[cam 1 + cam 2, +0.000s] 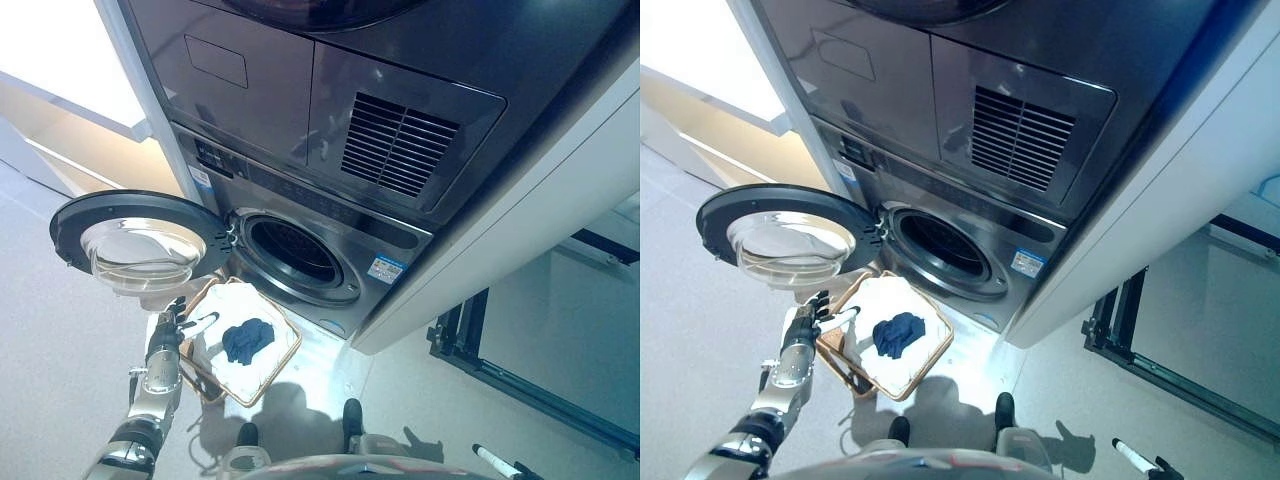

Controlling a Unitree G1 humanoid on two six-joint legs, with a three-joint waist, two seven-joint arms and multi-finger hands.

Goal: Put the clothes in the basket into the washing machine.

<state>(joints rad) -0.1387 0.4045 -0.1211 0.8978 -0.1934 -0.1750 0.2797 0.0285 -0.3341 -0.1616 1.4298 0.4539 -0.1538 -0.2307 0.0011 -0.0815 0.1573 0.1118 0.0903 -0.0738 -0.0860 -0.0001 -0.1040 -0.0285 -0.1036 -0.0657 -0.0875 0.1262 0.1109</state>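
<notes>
A wicker basket [291,349] lined with white cloth [216,366] stands on the floor in front of the washing machine. A dark blue garment [247,340] lies crumpled in its middle. My left hand [172,333] is at the basket's left rim, open, with one black-tipped white finger reaching over the rim towards the white cloth. The washing machine's drum opening [296,253] is just beyond the basket and looks dark inside. Its round door [140,245] is swung wide open to the left. My right hand [497,462] shows only partly at the bottom right edge.
A second machine with a vent grille [400,146] is stacked above the washer. A white cabinet side [520,230] runs along the right, with a black metal frame [468,350] on the floor beyond it. Pale floor spreads to the left.
</notes>
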